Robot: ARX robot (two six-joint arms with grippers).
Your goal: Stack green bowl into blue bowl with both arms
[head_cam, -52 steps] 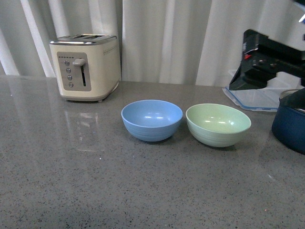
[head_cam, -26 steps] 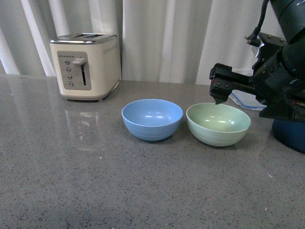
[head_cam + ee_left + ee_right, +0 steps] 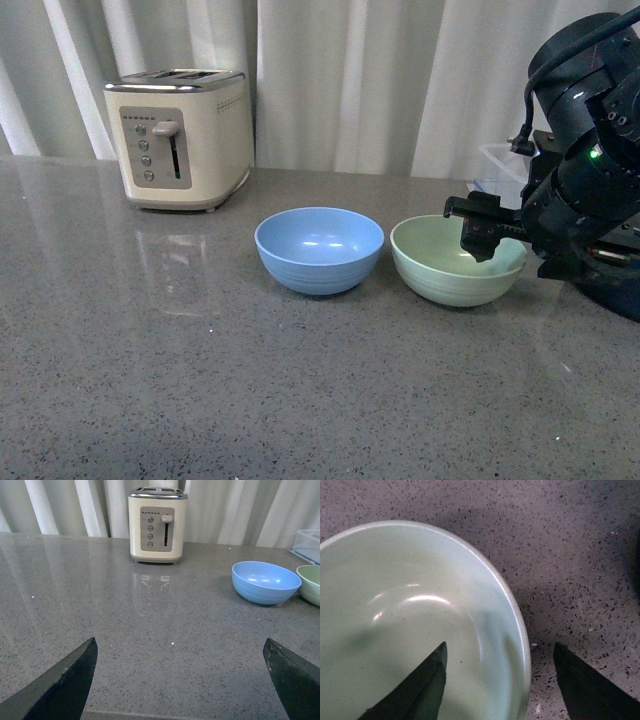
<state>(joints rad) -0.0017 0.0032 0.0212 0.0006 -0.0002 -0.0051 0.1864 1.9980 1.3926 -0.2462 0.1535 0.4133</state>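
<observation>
I see the green bowl (image 3: pixel 458 262) sitting upright on the grey table (image 3: pixel 200 380), just beside the blue bowl (image 3: pixel 319 250), which stands to its left on my front camera. Their rims look nearly touching, though I cannot be sure of contact from this angle. My right claw (image 3: pixel 502 680) hangs at the right side of the green bowl's rim with its jaws apart. On the right wrist camera one finger (image 3: pixel 412 690) is inside the bowl and the other is outside over the table, with the rim running between them and nothing clamped. My left claw (image 3: pixel 180 680) sits low over bare table, well apart from both bowls, jaws spread wide and gripping nothing. A cream toaster (image 3: pixel 180 138) stands further back to the left of the blue bowl, near the pale curtain (image 3: pixel 340 80). A dark blue pot (image 3: pixel 615 295) peeks out behind the right arm (image 3: pixel 585 190)
</observation>
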